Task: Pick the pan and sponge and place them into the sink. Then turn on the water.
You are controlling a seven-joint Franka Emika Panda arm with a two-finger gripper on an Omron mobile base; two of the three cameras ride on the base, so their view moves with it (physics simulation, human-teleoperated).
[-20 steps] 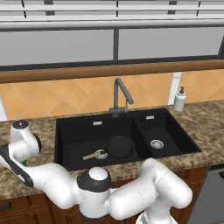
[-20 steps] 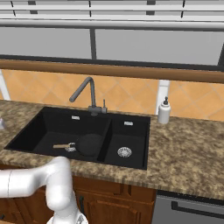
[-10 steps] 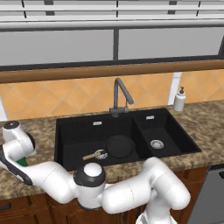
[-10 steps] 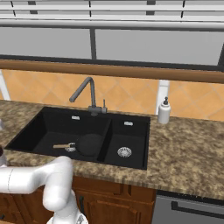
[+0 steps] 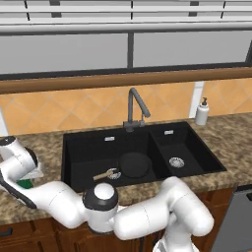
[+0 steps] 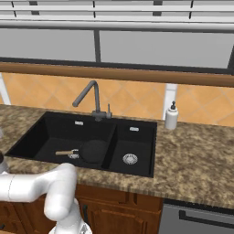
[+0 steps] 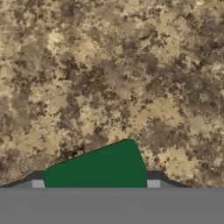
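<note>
The black pan [image 5: 134, 165] [image 6: 93, 151] lies in the large basin of the black sink [image 5: 86, 147] [image 6: 43, 135], with its wooden handle pointing left. On the granite counter left of the sink lies the sponge [image 5: 23, 184] [image 7: 98, 168], green face up. My gripper [image 5: 28, 176] [image 7: 95, 183] hangs low right over it, open. One fingertip [image 7: 38, 183] stands at each side of the sponge, close against its ends. No stream comes from the grey faucet [image 5: 133, 106] [image 6: 91, 98].
A white soap dispenser [image 5: 202, 112] [image 6: 171, 116] stands on the counter right of the sink, by the tiled wall. The smaller basin [image 5: 176, 147] has a silver drain. My own arm curves along the counter's front edge.
My hand has swung further left and come down toward the counter over the sponge. The pan, the sink and the faucet have stayed where they were.
</note>
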